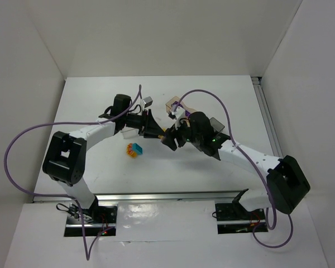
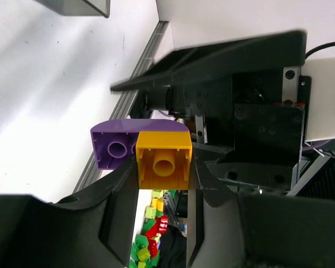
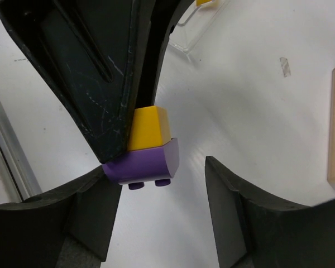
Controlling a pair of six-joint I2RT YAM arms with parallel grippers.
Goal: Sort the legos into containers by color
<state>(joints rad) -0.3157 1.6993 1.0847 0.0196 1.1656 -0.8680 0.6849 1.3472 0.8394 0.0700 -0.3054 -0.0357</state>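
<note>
Bright, even light from above; soft shadows; glare whitens the table (image 1: 89, 106); wrist views blur close up.

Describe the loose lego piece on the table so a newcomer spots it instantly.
In the top view, the left gripper meets the right gripper mid-table. Just below-left of them in that view, a small brick cluster lies alone on the white table. It is teal-blue and orange-yellow and untouched, unlike the yellow-and-purple pair between the grippers.

A chunky orange-yellow plastic brick (image 2: 163, 162), joined to a purple plastic brick (image 2: 114, 146), sits clamped in the left end effector (image 2: 164, 177). A teal-blue and orange brick pair (image 1: 135, 149) lies on the tabletop (image 1: 100, 100), apart from the translucent peach-tan tray (image 1: 175, 104) and the dark grey tray (image 1: 216, 124).
</note>
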